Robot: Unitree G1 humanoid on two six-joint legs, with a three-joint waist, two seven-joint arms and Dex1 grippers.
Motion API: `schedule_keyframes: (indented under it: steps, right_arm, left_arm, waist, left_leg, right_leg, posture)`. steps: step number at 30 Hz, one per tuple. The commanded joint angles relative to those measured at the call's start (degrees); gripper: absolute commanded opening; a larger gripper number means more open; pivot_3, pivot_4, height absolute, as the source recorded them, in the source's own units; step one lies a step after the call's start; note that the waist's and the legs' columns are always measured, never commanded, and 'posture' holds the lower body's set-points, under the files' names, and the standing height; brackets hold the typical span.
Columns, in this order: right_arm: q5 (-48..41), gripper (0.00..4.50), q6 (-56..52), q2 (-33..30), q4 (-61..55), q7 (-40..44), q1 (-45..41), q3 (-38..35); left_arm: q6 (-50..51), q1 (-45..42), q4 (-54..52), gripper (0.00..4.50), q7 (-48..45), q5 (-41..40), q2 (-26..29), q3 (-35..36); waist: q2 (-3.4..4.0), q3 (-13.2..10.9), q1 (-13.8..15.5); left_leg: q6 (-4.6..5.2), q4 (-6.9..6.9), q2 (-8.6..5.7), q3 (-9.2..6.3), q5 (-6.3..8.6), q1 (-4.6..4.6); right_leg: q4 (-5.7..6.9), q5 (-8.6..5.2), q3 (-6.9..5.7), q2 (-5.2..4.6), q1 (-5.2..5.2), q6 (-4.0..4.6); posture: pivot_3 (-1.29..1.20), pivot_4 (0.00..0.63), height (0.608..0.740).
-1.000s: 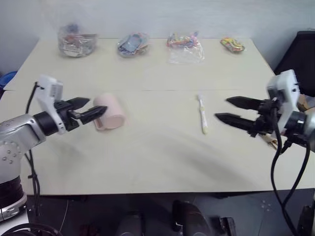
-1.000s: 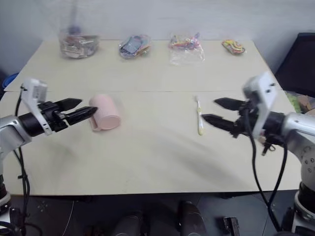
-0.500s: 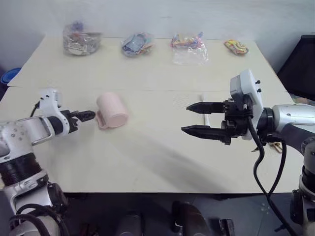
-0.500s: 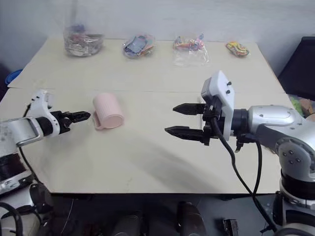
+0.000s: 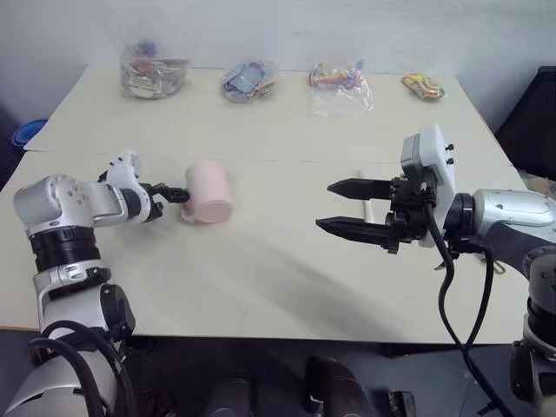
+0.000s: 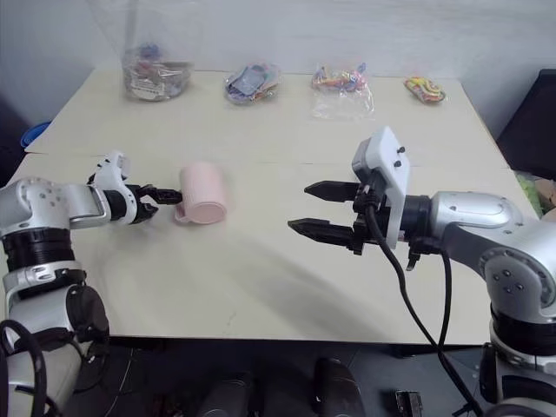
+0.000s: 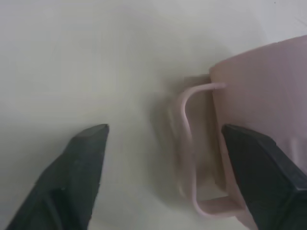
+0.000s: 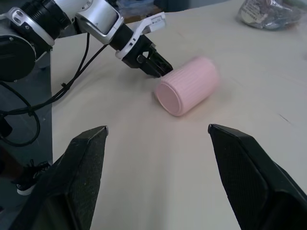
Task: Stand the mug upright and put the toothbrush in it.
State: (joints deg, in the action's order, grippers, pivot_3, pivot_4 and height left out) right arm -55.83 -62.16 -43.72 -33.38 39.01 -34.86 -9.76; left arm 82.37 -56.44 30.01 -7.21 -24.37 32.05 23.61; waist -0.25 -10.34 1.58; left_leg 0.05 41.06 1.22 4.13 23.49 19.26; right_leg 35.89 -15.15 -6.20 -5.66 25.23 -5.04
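Presently, at the tabletop (image 5: 261,261):
Mug (image 5: 208,191): pale pink, lying on its side on the tabletop's left half, handle toward the left gripper.
Left gripper (image 5: 170,194): low, at the mug's handle side; fingers apart, one on each side of the handle (image 7: 189,153), nothing clamped.
Right gripper (image 5: 340,206): above the tabletop's right half, pointing toward the mug, fingers spread wide, empty.
Toothbrush (image 5: 368,209): mostly hidden behind the right gripper; white sliver on the tabletop.
Far edge: four bags of small items (image 5: 155,72).

We see a pale beige table (image 5: 261,287) against a plain light wall (image 5: 287,30). A dark floor (image 5: 261,382) lies beneath it.
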Motion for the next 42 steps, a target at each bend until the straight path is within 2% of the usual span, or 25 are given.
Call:
schedule_keyframes:
  steps: [1, 9, 10, 14, 16, 18, 20, 21, 23, 25, 27, 31, 34, 38, 42]
  right_arm:
    - [-1.6, 3.49, 1.9, -0.1, -1.8, -1.3, 0.4, -2.3]
    - [-3.0, 3.49, 3.2, -0.8, -3.0, -3.0, 2.0, -2.1]
    - [-2.9, 3.49, 3.3, -1.2, -3.0, -2.9, 2.2, -2.2]
    - [-2.3, 3.49, 4.0, -2.6, -2.8, -2.4, 3.0, -2.4]
    - [-2.6, 3.49, 4.0, -3.4, -2.7, -2.3, 3.6, -2.9]
    - [-4.0, 3.84, 3.4, -3.9, -2.4, -2.7, 4.2, -3.8]
    - [-4.5, 4.37, 3.4, -4.4, -2.5, -3.0, 4.7, -4.3]
    - [-4.3, 4.44, 3.5, -4.5, -2.7, -3.4, 4.9, -4.5]
    - [-3.9, 4.44, 3.8, -4.6, -2.8, -4.3, 5.2, -4.6]
    - [-3.7, 4.44, 4.0, -4.2, -2.5, -5.2, 5.2, -4.5]
    - [-2.9, 4.44, 4.5, -4.1, -2.1, -5.9, 5.4, -4.1]
    - [-2.9, 4.44, 4.7, -3.8, -1.9, -6.8, 5.7, -3.9]
    - [-2.9, 4.44, 4.9, -4.3, -1.9, -6.6, 6.2, -4.2]
    - [-3.0, 4.44, 4.8, -4.7, -1.5, -6.8, 6.3, -4.8]
    - [-3.0, 4.5, 4.8, -4.6, -1.4, -7.0, 6.6, -4.9]
  left_arm:
    - [1.1, -1.0, 3.5, 2.66, -1.5, 0.8, -0.5, -1.7]
    - [2.3, -1.5, 4.3, 0.13, -3.7, 1.5, -0.1, -4.2]
    - [2.5, -1.5, 4.1, 0.03, -3.9, 1.5, -0.1, -4.4]
    - [2.9, -1.0, 1.5, 0.03, -5.8, 0.8, 0.3, -5.3]
    - [-0.1, -0.1, -3.2, 0.03, -7.0, -0.1, 0.0, -4.5]
    - [-6.3, 2.8, -13.1, 0.0, -10.6, -1.5, -0.1, -6.2]
    - [-9.8, 4.6, -21.4, 0.0, -10.5, -2.9, -2.6, -4.7]
    - [-11.7, 5.4, -25.0, 0.0, -9.7, -3.3, -4.5, -3.8]
    - [-19.7, 8.4, -30.7, 0.0, -8.9, -1.3, -7.3, -5.7]
    - [-34.2, 12.8, -34.0, 0.0, -9.6, 4.6, -9.0, -11.8]
    - [-47.7, 15.8, -33.0, 0.0, -7.4, 10.1, -12.0, -15.8]
    - [-68.6, 19.0, -23.8, 0.0, -2.0, 20.0, -14.9, -20.4]
    - [-77.2, 20.6, -17.9, 0.0, 0.0, 23.1, -16.3, -21.7]
    - [-82.4, 23.7, -14.0, 0.0, 0.1, 23.9, -16.7, -21.4]
    - [-82.9, 28.3, -15.5, 1.02, -0.9, 23.2, -15.7, -20.2]
  waist:
    - [0.0, 0.0, -0.1]
    - [0.0, 0.0, -0.1]
    - [0.0, 0.0, -0.1]
    - [-0.01, 0.0, -0.1]
    - [-0.02, 0.0, -0.2]
    - [-0.08, 0.0, -0.3]
    - [-0.1, -0.1, -0.2]
    - [-0.11, -0.1, -0.1]
    - [-0.11, -0.1, -0.1]
    - [-0.1, -0.1, -0.2]
    - [-0.09, -0.1, -0.1]
    - [-0.11, -0.1, -0.1]
    - [-0.11, -0.1, -0.1]
    - [-0.1, -0.1, -0.1]
    - [-0.11, -0.1, -0.1]
  left_leg:
    - [0.0, -0.01, 0.0, 0.0, 0.0, 0.0]
    - [0.0, -0.01, 0.01, 0.0, 0.0, 0.02]
    - [0.0, -0.01, 0.01, 0.0, 0.0, 0.02]
    - [0.0, -0.01, 0.01, -0.01, 0.0, 0.03]
    - [0.0, -0.02, 0.02, -0.01, 0.0, 0.05]
    - [0.0, -0.04, 0.04, 0.0, 0.0, 0.08]
    - [-0.01, -0.01, 0.11, -0.01, 0.0, 0.23]
    - [-0.01, 0.02, 0.12, -0.04, 0.0, 0.29]
    - [0.0, 0.14, 0.12, -0.2, 0.0, 0.45]
    - [0.0, 0.1, 0.08, -0.19, 0.0, 0.42]
    - [0.0, -0.02, 0.07, -0.15, 0.0, 0.26]
    - [0.0, 0.02, 0.07, 0.01, 0.0, 0.27]
    - [0.02, -0.01, 0.09, 0.01, 0.01, 0.28]
    - [0.06, 0.0, 0.1, 0.0, 0.01, 0.32]
    - [0.08, 0.0, 0.13, -0.04, 0.02, 0.32]
  right_leg:
    - [0.0, 0.0, 0.0, 0.0, 0.01, 0.0]
    - [-0.01, 0.0, -0.02, 0.01, 0.02, 0.0]
    - [-0.01, 0.0, -0.02, 0.01, 0.02, 0.0]
    - [-0.03, 0.0, -0.02, 0.01, 0.02, 0.0]
    - [-0.03, 0.0, -0.02, 0.0, 0.03, 0.0]
    - [-0.04, 0.0, -0.01, 0.0, 0.08, 0.0]
    - [-0.04, 0.0, -0.02, 0.01, 0.21, 0.0]
    - [-0.04, 0.0, -0.05, 0.01, 0.22, 0.0]
    - [-0.1, 0.0, -0.18, -0.01, 0.22, 0.0]
    - [-0.11, 0.01, -0.14, -0.07, 0.22, -0.02]
    - [-0.1, 0.02, -0.09, -0.07, 0.2, -0.02]
    - [-0.1, 0.02, -0.1, -0.05, 0.2, -0.03]
    - [-0.12, 0.02, -0.12, -0.04, 0.2, -0.03]
    - [-0.15, 0.03, -0.15, -0.05, 0.21, -0.04]
    - [-0.15, 0.03, -0.17, -0.07, 0.2, -0.04]
  posture:
    - [0.0, 0.15, 0.74]
    - [0.0, 0.15, 0.74]
    - [0.0, 0.15, 0.74]
    - [0.0, 0.15, 0.74]
    - [0.0, 0.15, 0.74]
    - [0.0, 0.15, 0.74]
    - [0.0, 0.15, 0.74]
    - [0.0, 0.15, 0.74]
    - [0.0, 0.15, 0.74]
    - [0.0, 0.15, 0.74]
    - [0.0, 0.15, 0.74]
    - [0.0, 0.15, 0.74]
    - [0.0, 0.15, 0.74]
    - [0.0, 0.15, 0.74]
    - [0.0, 0.15, 0.74]
